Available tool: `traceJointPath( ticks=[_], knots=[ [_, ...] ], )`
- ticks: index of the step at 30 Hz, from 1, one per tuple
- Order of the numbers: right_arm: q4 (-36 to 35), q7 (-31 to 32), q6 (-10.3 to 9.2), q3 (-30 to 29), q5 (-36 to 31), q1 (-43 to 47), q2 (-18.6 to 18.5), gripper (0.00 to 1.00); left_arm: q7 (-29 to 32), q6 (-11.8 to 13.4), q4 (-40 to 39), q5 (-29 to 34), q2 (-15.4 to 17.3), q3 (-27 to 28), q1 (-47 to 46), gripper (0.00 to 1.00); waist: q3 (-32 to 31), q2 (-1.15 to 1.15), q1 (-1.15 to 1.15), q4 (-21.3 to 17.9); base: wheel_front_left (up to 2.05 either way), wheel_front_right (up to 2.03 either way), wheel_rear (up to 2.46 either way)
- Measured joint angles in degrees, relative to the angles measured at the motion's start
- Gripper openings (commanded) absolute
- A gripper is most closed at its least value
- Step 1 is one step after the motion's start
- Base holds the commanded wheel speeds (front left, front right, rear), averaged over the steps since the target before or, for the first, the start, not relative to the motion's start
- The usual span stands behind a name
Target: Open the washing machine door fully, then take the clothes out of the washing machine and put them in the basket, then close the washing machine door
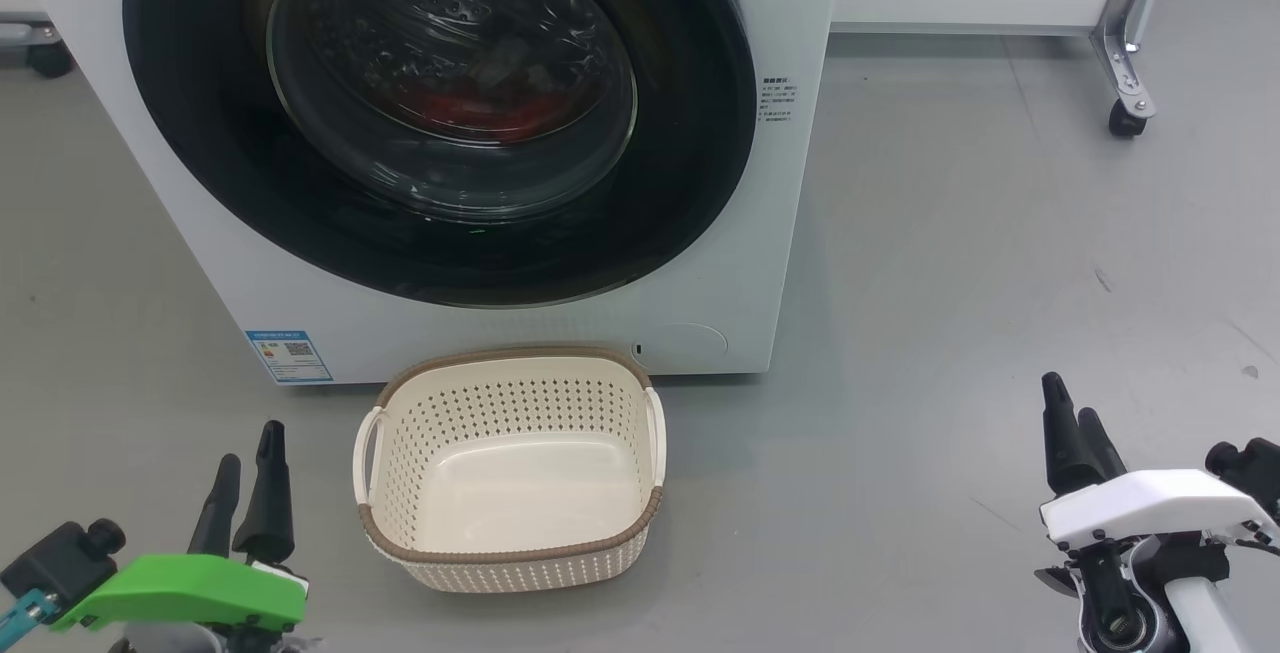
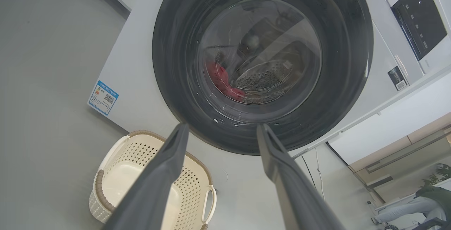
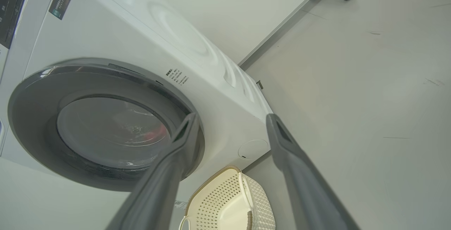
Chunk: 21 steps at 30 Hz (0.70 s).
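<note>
Nothing done yet: ahead of the open, empty left claw (image 1: pixel 250 448) and right claw (image 1: pixel 1068 398), the round black-ringed glass door (image 1: pixel 450 103) is shut on red fabric clothes (image 1: pixel 480 115); the cream perforated plastic basket (image 1: pixel 510 355) between the claws is empty.

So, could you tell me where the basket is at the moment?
In the head view the basket sits on the floor directly before the washing machine, below its closed door, nearer the left gripper than the right gripper.
</note>
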Motion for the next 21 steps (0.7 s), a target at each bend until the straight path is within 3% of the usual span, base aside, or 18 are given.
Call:
traceJointPath(
  ticks=[21],
  knots=[
    [0.29,-3.81,-3.19,7.33,-18.06,-0.80,-1.56,1.00,-3.42,4.04,-0.97,18.22,2.05,-6.41,0.01,1.00,-0.10,0.00,0.00,0.23,0.00,0.00,0.00]
  ],
)
